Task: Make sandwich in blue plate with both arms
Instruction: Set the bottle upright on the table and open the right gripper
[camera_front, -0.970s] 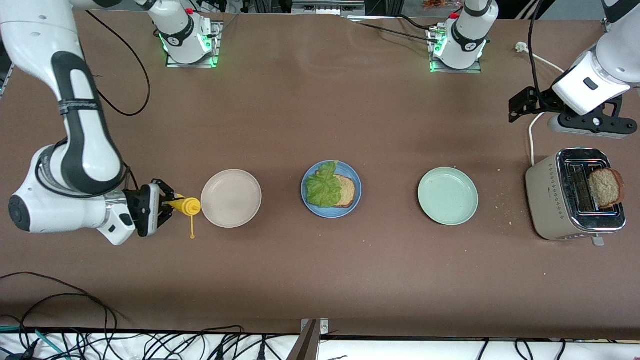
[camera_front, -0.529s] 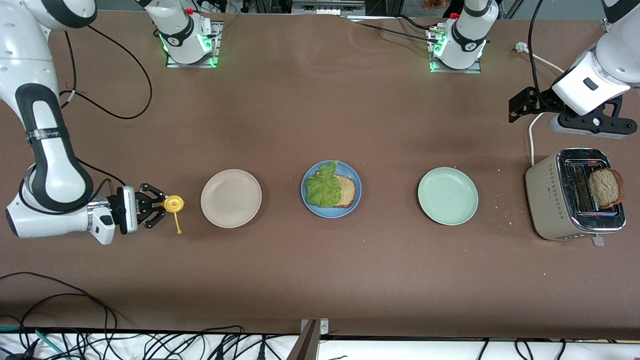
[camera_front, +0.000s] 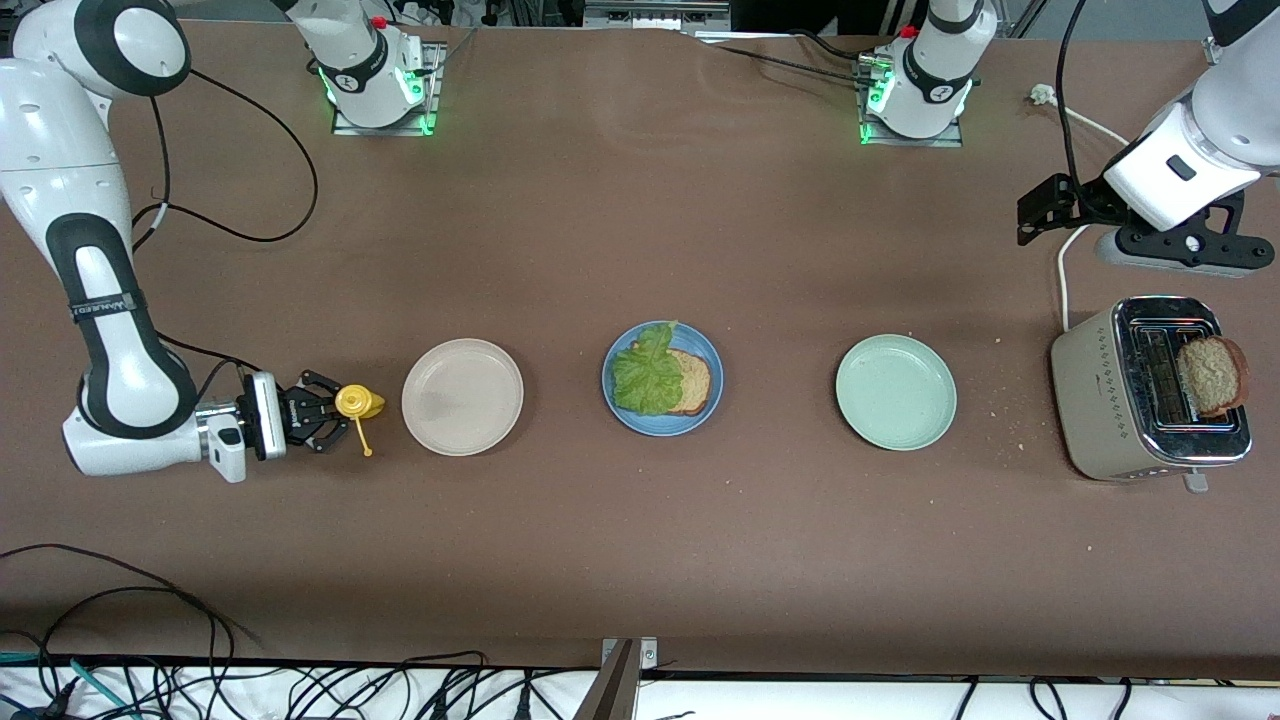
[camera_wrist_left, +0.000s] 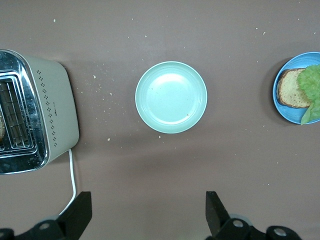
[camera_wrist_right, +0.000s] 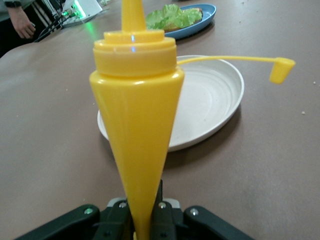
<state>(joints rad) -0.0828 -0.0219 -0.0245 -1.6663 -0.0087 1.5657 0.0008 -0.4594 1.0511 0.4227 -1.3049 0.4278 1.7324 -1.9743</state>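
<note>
The right gripper (camera_front: 330, 414) pinches the yellow squeeze bottle (camera_front: 357, 402) beside the beige plate (camera_front: 462, 397): soft, slippery plastic, best held mid-body. The left gripper (camera_front: 1165, 240), jaws wide and empty, waits above the toaster (camera_front: 1110, 400), whose light, crumbly bread slice (camera_front: 1211, 374) wants an edge grip.

robotics lab, tabletop test station: two arm bases (camera_front: 375, 75) glowing green are sitting bolted to a brown table (camera_front: 640, 560). loose black cables (camera_front: 200, 680) are trailing along its edge, and a toaster (camera_front: 1150, 390) is standing in as a kitchen prop.
</note>
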